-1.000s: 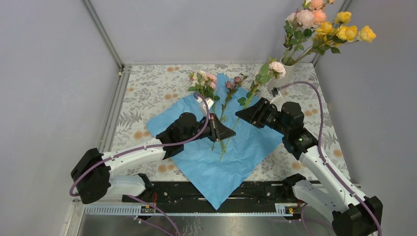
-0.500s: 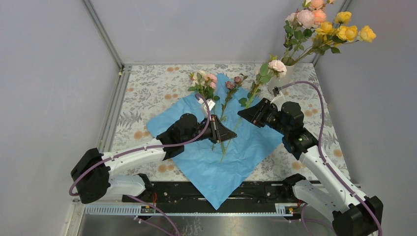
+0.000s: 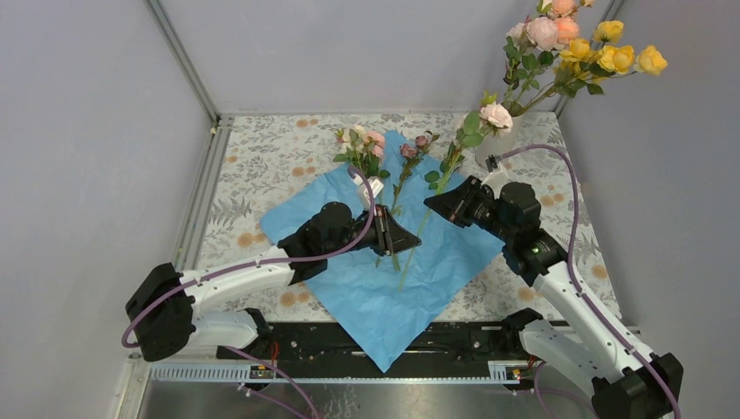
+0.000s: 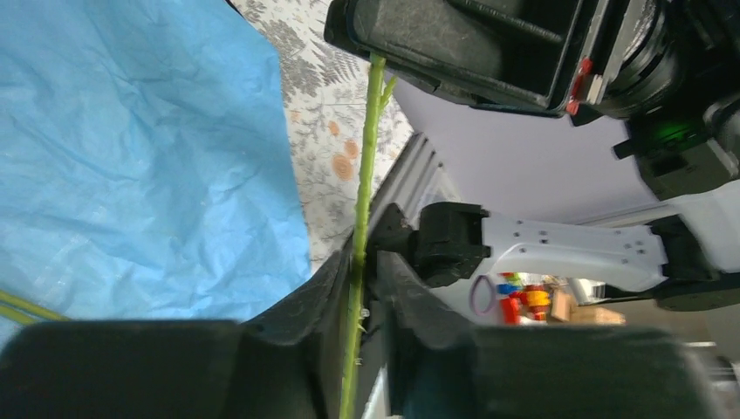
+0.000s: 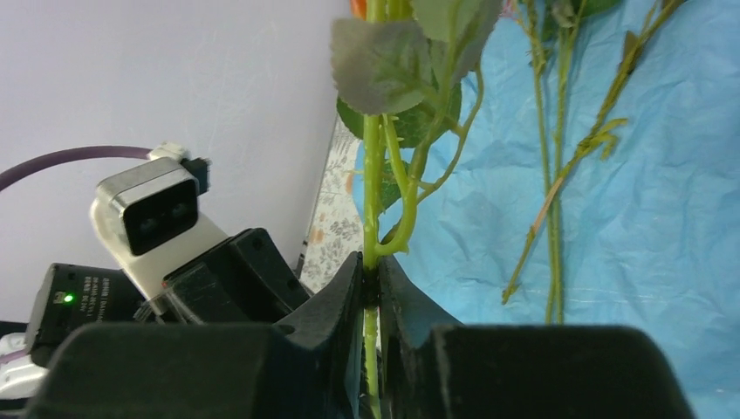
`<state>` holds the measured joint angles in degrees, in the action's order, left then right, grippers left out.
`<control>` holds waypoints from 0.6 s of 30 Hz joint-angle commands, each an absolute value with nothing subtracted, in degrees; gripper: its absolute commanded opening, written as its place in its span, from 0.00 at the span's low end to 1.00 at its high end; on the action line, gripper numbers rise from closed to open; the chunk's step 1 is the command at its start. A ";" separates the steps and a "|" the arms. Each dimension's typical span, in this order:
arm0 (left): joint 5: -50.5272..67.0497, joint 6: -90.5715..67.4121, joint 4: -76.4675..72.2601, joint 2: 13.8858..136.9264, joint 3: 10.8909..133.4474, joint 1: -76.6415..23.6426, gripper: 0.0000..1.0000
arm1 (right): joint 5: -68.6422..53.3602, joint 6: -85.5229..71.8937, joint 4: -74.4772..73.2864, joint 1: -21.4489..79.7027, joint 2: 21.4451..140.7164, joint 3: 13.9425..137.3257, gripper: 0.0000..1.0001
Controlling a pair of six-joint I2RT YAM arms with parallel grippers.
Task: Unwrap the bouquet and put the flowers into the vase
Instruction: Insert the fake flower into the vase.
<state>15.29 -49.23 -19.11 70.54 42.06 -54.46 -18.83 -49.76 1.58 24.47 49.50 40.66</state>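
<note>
Now, left gripper: fingers pinched nearly shut on the lower stem of one rose, held above the blue paper.
Loose flowers: a couple more sprays lying on the paper's far corner, nobody on them yet.
Stem: runs up and right from those left fingers straight into the other arm's grip.
Right gripper: and there it goes, gaping a second ago, now clamped tight on that same stem just under the leaves.
Rose head: nudged a touch toward the back right, close beside the vase.
Vase: back right corner, already holding a bunch of pink and yellow blooms.
Meaning: looks like a handover to me; left ought to let go so right can carry the rose in.
</note>
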 commanded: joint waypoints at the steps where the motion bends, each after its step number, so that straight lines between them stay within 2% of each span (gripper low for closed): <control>1: 13.76 -47.08 -19.50 67.60 44.99 -54.73 0.32 | -13.76 -45.24 0.38 24.87 46.77 44.08 0.00; 2: 13.60 -46.74 -19.10 67.60 45.20 -54.70 0.50 | -13.27 -44.66 0.35 24.87 46.22 44.11 0.00; 3: 13.50 -46.56 -18.58 67.59 45.50 -54.67 0.62 | -12.74 -44.18 0.35 24.94 45.64 43.98 0.00; 7: 12.92 -45.63 -16.05 67.52 46.66 -54.67 0.93 | -9.50 -41.48 -3.57 24.96 42.87 44.58 0.00; 10: 11.76 -43.35 -11.14 66.34 48.46 -54.59 0.99 | -6.95 -38.28 -7.09 24.96 41.50 46.53 0.00; 15: 12.83 -39.58 -0.70 64.08 52.99 -51.66 0.99 | -0.98 -33.09 -13.20 24.94 41.17 50.77 0.00; 18: 15.78 -38.51 9.19 63.03 56.27 -46.33 0.99 | 2.94 -29.47 -15.33 24.96 41.96 53.28 0.02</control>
